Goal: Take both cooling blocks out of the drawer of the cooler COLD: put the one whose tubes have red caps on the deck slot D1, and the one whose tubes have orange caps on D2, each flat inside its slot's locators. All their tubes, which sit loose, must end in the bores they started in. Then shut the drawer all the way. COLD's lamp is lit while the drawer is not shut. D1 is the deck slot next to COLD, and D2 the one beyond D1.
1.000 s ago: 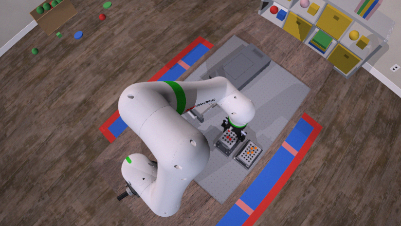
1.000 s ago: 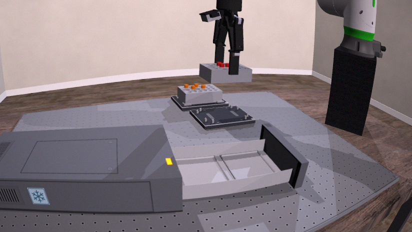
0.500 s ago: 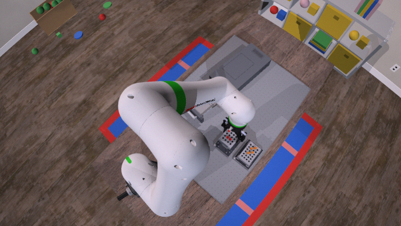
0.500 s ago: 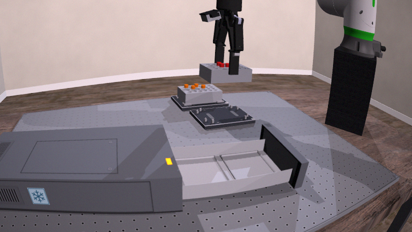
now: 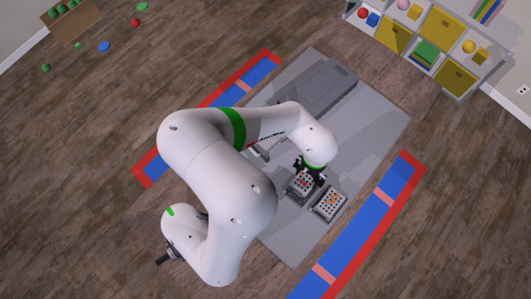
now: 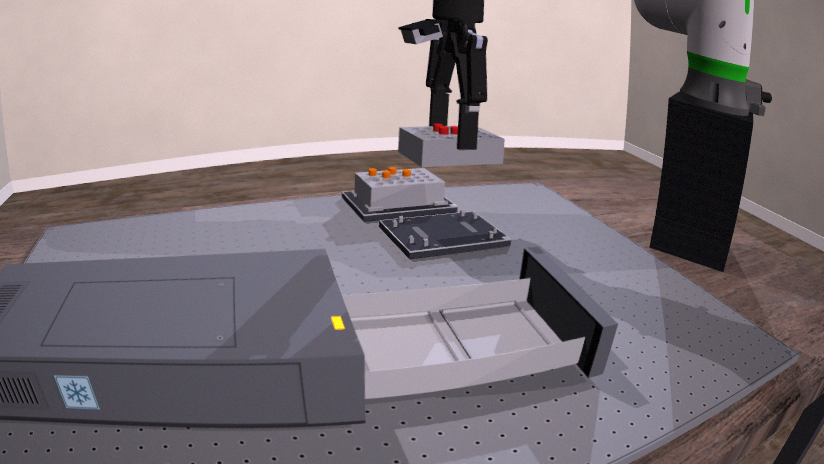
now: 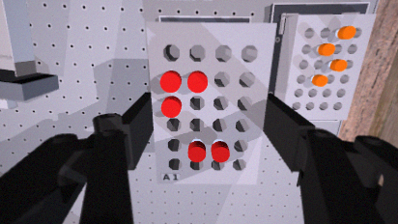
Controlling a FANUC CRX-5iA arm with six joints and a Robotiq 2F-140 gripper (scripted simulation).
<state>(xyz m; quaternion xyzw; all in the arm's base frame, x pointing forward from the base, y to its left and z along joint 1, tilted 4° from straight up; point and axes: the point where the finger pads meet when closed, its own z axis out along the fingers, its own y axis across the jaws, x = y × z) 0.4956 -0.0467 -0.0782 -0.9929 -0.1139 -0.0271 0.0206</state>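
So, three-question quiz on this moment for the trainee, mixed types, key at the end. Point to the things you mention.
1. True or false: the orange-capped block (image 5: 323, 208) (image 6: 397, 193) (image 7: 314, 97) sits on D2 (image 5: 328, 222) (image 6: 369, 216) (image 7: 274, 63).
2. How many red caps show in the wrist view?
3. Lamp (image 6: 337, 322) on COLD (image 5: 316, 89) (image 6: 155, 311) is: A) lit, drawer (image 6: 403, 380) open; B) dark, drawer open; C) dark, drawer shut.

Key: 1 true; 2 five; 3 A.
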